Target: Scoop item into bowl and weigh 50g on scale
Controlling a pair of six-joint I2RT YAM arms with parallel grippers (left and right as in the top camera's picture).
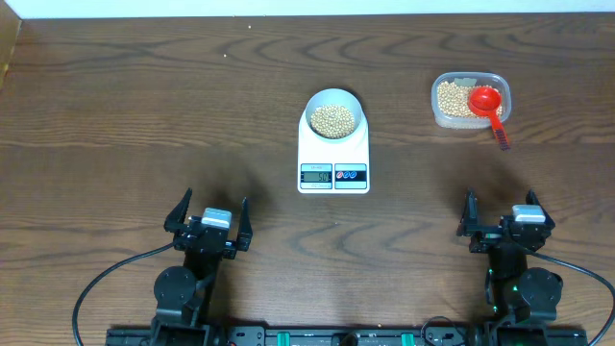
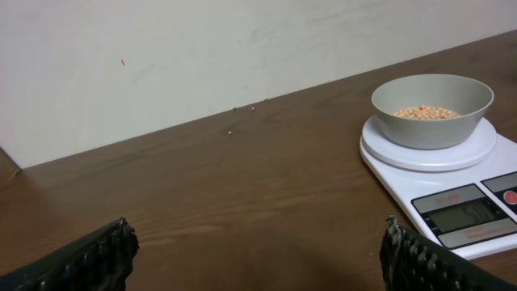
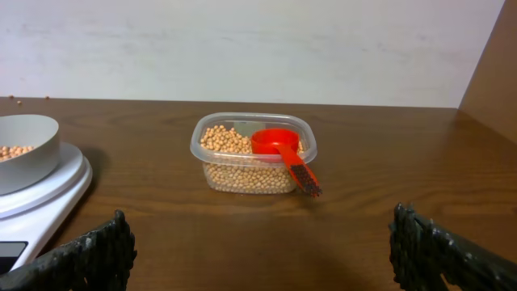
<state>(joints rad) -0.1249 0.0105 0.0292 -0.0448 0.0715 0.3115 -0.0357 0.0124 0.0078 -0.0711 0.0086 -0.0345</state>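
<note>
The pale bowl [image 1: 333, 113] sits on the white scale [image 1: 333, 165] at the table's middle and holds tan-yellow beans [image 1: 333, 119]. The bowl [image 2: 432, 109] and scale [image 2: 452, 190] also show at the right of the left wrist view, and at the left edge of the right wrist view [image 3: 24, 149]. More beans [image 1: 452, 99] fill a clear tub [image 1: 470, 100] at the back right, with a red scoop [image 1: 488, 104] resting in it; the tub [image 3: 254, 153] and scoop [image 3: 283, 153] show in the right wrist view. My left gripper [image 1: 209, 223] [image 2: 258, 259] and right gripper [image 1: 507, 219] [image 3: 262, 250] are open, empty, near the front edge.
The dark wooden table [image 1: 144, 125] runs to a pale wall at the back. A wooden side panel [image 3: 493, 73] stands at the far right. A few tiny specks [image 2: 233, 132] lie near the back edge.
</note>
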